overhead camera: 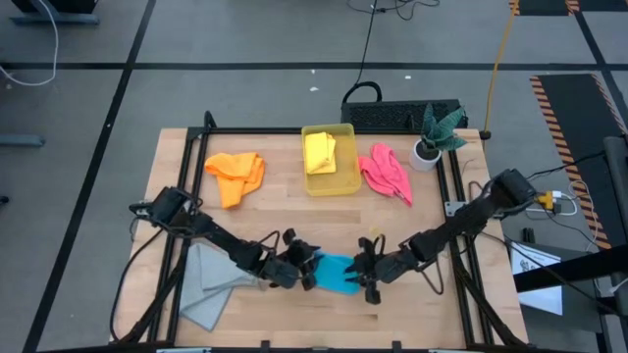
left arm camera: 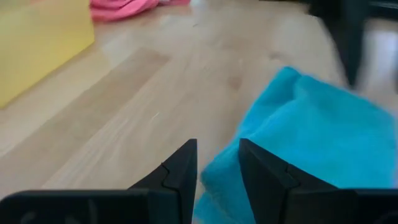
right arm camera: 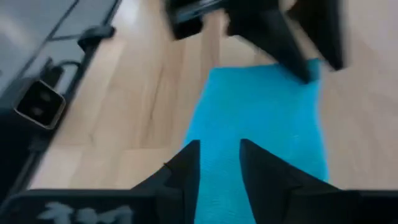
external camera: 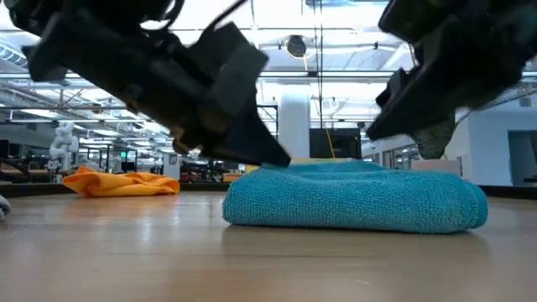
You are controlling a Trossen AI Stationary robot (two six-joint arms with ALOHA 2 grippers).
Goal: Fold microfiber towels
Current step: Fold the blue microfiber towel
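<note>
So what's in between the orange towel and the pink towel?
The yellow plastic bin sits between the orange towel and the pink towel, with the yellow towel inside it. The high view shows this.
</note>
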